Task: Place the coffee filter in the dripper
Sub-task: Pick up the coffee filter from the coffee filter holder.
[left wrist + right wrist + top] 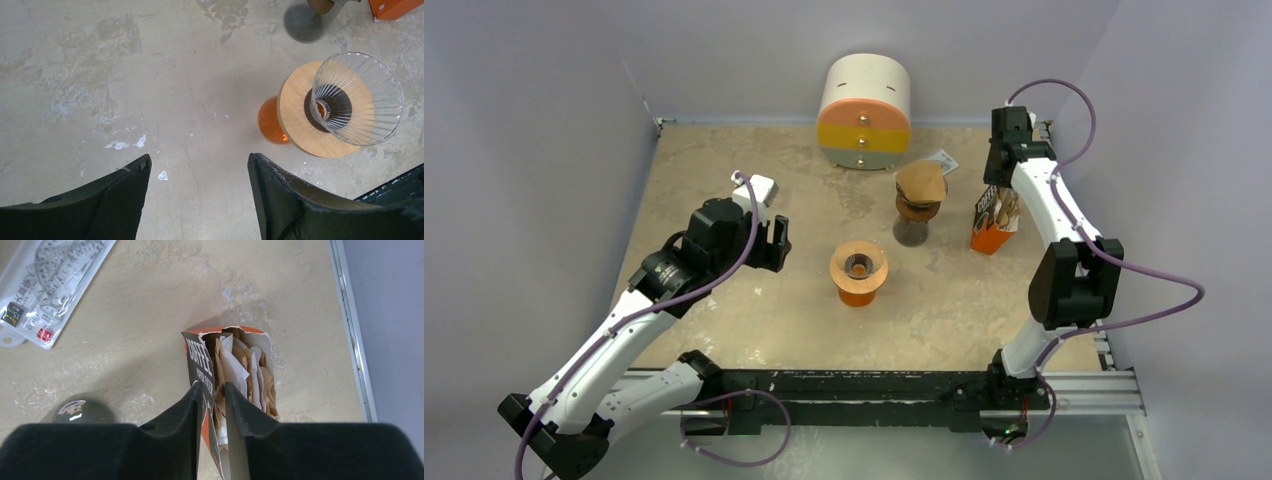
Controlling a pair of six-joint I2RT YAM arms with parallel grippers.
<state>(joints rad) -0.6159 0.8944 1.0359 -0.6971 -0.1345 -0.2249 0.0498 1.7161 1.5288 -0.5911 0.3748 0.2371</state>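
- Coffee filters (242, 367), white and brown, are standing packed upright in an open orange box (196, 354). The box is sitting at the right side of the table (724, 180), well apart from the dripper.
- The right gripper (213, 386) is reaching down onto the box's open top. One finger is lying outside the black printed wall and the other is dipping inside among the papers.
- Its jaws are standing only a narrow gap apart, with the wall's edge and a strip of paper showing between them. Whether they are actually pinching either one I cannot tell.
- The dripper (357, 100), a ribbed glass cone, is resting in a round wooden collar on an orange base. It is sitting near the middle of the table, and nothing is lying inside the cone.
- The left gripper (199, 160) is hovering over bare tabletop just to the left of the dripper, spread wide and gripping nothing.
- A stand (921, 190) with a grey round foot is carrying something brown on top, between the dripper and the box and a little further back.
- A round drawer unit (865, 110) with orange, yellow and pale fronts is sitting at the far edge.
- A clear packet of drawing tools (45, 285), a protractor among them, is lying flat beyond the box in the right wrist view.
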